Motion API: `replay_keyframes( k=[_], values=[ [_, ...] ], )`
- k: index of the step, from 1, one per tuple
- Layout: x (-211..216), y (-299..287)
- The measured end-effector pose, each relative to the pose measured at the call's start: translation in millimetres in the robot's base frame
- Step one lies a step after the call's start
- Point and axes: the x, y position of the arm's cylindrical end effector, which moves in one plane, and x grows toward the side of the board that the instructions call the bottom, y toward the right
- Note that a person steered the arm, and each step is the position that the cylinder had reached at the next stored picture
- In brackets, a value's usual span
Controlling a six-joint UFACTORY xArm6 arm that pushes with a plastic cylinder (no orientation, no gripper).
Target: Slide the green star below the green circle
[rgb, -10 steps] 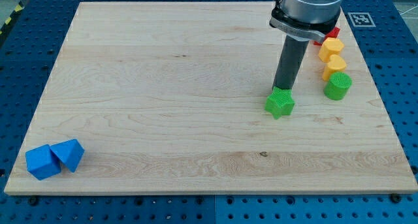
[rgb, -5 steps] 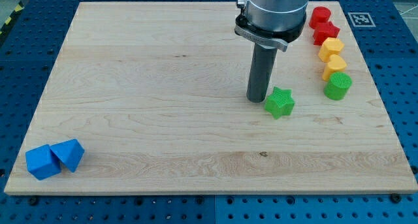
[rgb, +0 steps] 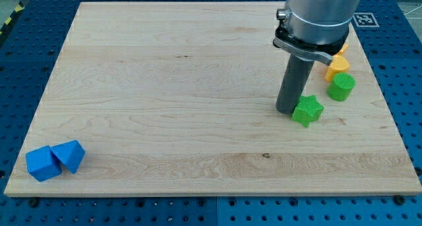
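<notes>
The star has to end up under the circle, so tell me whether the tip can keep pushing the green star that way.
Probably yes. My tip sits against the green star on its left side, and bare board lies between the star and the spot below the green circle.

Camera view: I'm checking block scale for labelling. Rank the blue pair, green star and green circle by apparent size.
1. Blue pair, largest, though two blocks and nearest the view's bottom.
2. Green star and green circle look alike; unranked.
My tip touches the star's left.
</notes>
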Motion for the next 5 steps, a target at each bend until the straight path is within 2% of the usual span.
replay_keyframes(
  k=[5],
  values=[
    [-1,51]
  ],
)
